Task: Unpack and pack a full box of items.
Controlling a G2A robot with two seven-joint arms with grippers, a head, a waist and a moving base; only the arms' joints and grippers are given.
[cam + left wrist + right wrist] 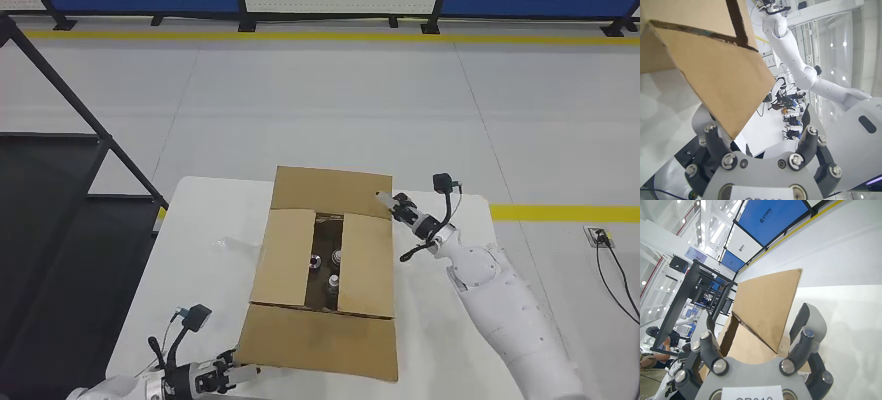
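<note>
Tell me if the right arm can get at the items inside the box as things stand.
Probably not yet. The right gripper is open at the box's far corner, but the side flaps lie over most of the opening, leaving only a narrow gap above the items.

White glossy arms [500, 290]; black linkages [715, 140], silver screws [794, 160], grey jaws, perhaps rubber-padded.

Brown cardboard box [322, 275] on table, flaps half-open.
</note>
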